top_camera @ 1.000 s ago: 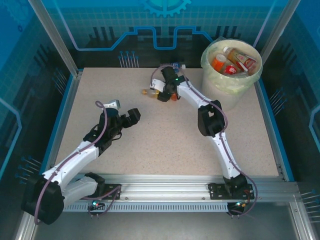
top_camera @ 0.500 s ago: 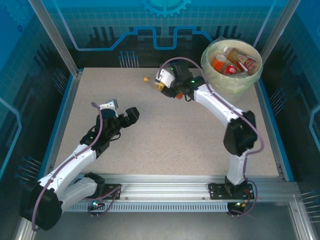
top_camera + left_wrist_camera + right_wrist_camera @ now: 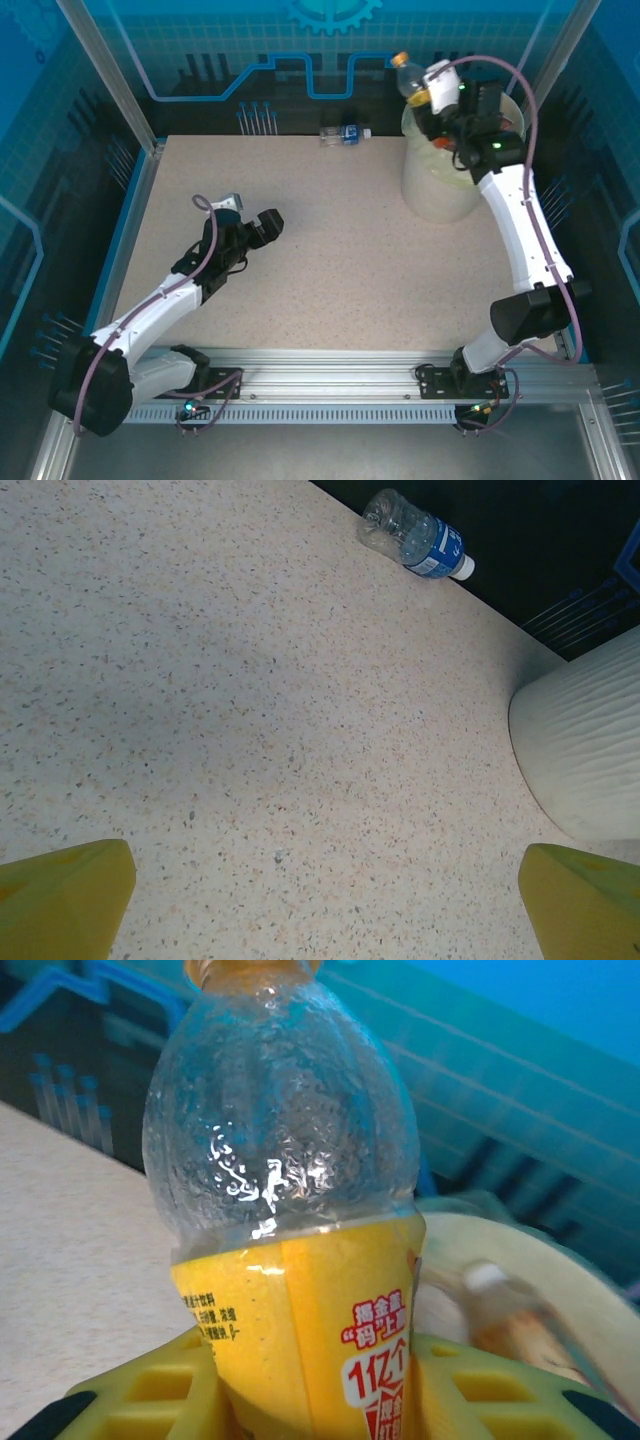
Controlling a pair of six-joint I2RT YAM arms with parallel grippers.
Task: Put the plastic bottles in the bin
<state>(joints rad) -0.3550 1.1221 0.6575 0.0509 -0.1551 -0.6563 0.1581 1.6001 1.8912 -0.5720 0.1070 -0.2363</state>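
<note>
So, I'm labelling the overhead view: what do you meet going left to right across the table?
In order: left gripper → blue-label bottle → bin.

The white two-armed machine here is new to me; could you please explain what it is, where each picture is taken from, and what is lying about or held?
It is two robot arms bolted to the near edge of a speckled table, each ending in a two-finger gripper. One picture looks down from above and behind the arms; the other two come from wrist cameras, so yellow fingers show at the bottom. The left gripper is open and empty over the table. The right gripper is shut on a yellow-label bottle, raised at the rim of the cream bin. One blue-label bottle lies on its side at the table's far edge.
</note>
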